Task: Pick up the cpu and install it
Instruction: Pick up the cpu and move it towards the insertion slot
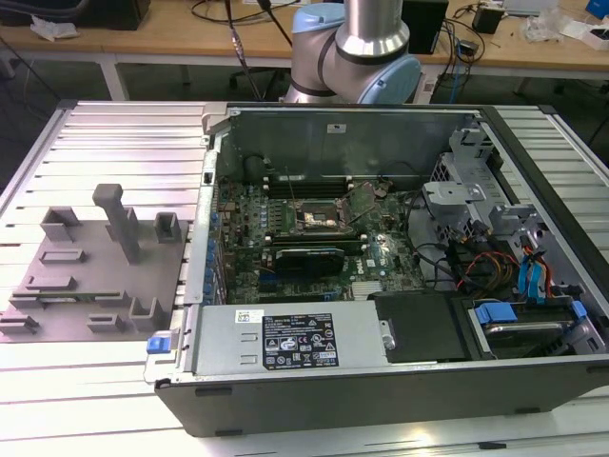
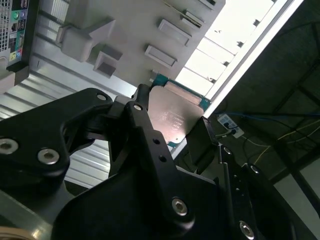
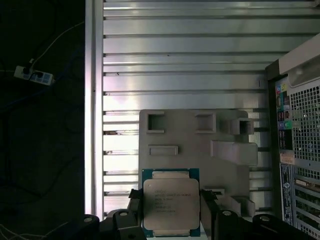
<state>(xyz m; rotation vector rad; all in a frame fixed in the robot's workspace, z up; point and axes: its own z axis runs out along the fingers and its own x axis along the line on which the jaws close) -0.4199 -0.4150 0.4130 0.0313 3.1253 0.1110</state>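
Cpu [image 3: 170,200] hangs pinched in my claw [image 3: 170,206], one black finger [image 3: 133,199] against each of two opposite edges. Its silver-grey top faces the first wrist view, and its green rim shows around the metal. The second wrist view shows this hold from the side: the cpu [image 2: 175,117] is clamped edge to edge, tilted in that picture, and held off everything below.

Under it lies the grey fixture [image 3: 192,135], a flat block with raised posts and shallow pockets, resting on the ribbed metal counter [image 3: 175,50]. I cannot tell how high above the fixture I am.

The open case [image 1: 314,405] stands just beside the fixture, on the exterior view's right of it, lid off and motherboard up. Its perforated rear panel [image 3: 302,150] shows next to the fixture in the first wrist view. The socket [image 1: 314,217] sits near the middle of the board. Blue-tabbed drive bays [image 1: 533,276] fill the case's end at the exterior view's right.

My arm [image 1: 354,48] rises behind the case's far wall in the exterior view. A power strip [image 3: 33,75] lies on the dark floor beyond the counter's edge.
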